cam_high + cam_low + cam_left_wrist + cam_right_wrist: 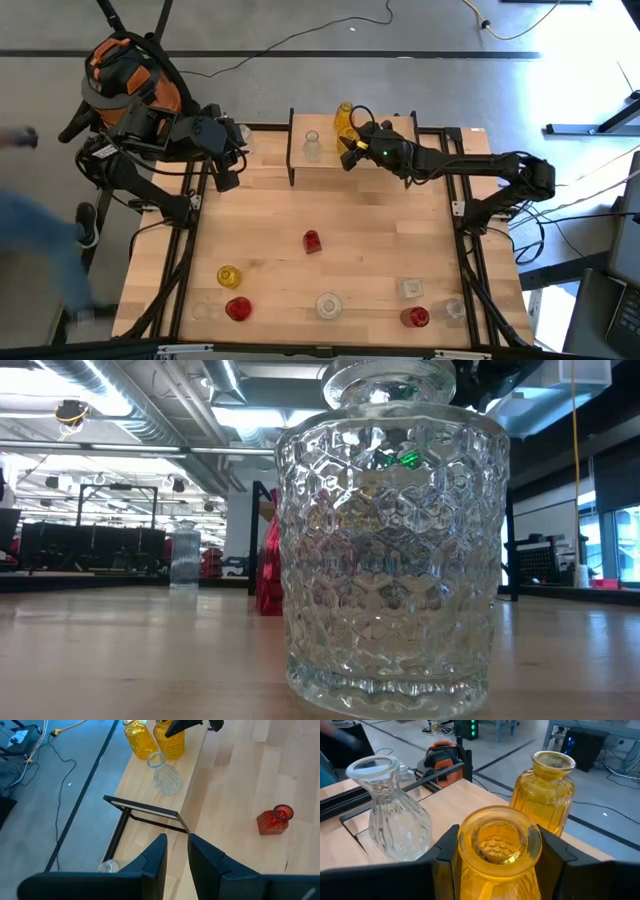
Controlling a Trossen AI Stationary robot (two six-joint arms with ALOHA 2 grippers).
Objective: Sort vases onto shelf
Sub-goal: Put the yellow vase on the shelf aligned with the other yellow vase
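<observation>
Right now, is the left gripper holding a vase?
No. The left gripper is empty, hovering off the shelf end.

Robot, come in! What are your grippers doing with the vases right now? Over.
Right gripper shut on yellow vase over shelf. Left gripper open, idle at table's back-left. Second yellow vase and clear vase close by.

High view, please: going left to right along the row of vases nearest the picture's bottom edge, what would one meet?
Small clear vase → red vase → round clear vase → second red vase → far-right clear vase.
</observation>
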